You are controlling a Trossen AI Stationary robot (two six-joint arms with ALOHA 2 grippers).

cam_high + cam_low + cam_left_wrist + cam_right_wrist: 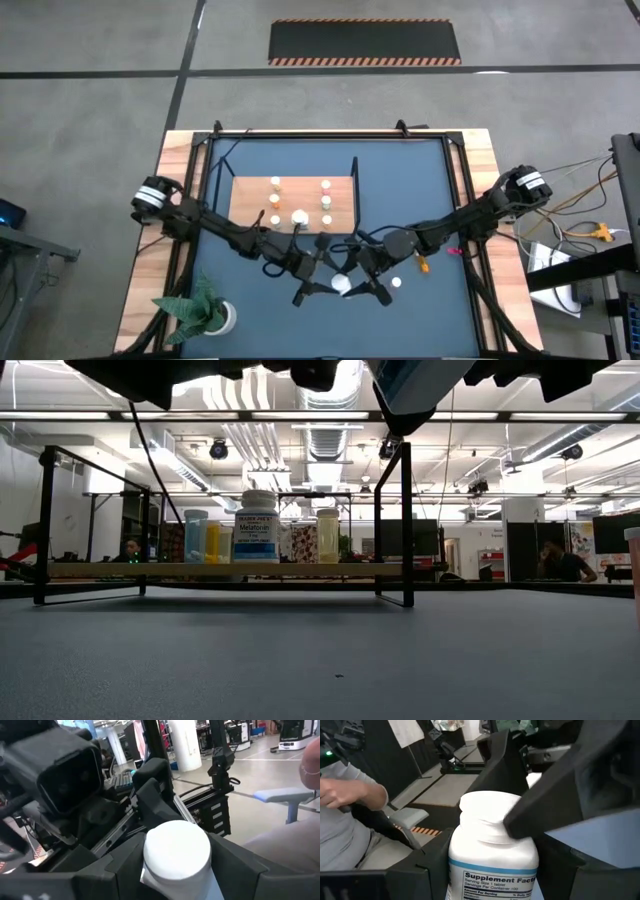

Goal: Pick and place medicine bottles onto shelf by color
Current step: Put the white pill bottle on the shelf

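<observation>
Bottle (343, 284) held off the table at 6 o'clock of shelf (340, 188), both tools gripping it: left tool (325, 285), right tool (362, 283). Risk: uneven release twists or drops it.

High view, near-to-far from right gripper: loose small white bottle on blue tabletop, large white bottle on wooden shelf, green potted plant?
1. Small white bottle, just right of right gripper.
2. Large white bottle, on shelf.
3. Potted plant, table's left edge.

White-capped bottle (492, 870): white body, blue band, black label print. Shelf (250, 195): light-brown board, black frame. Tabletop (400, 190): dark blue.
</observation>
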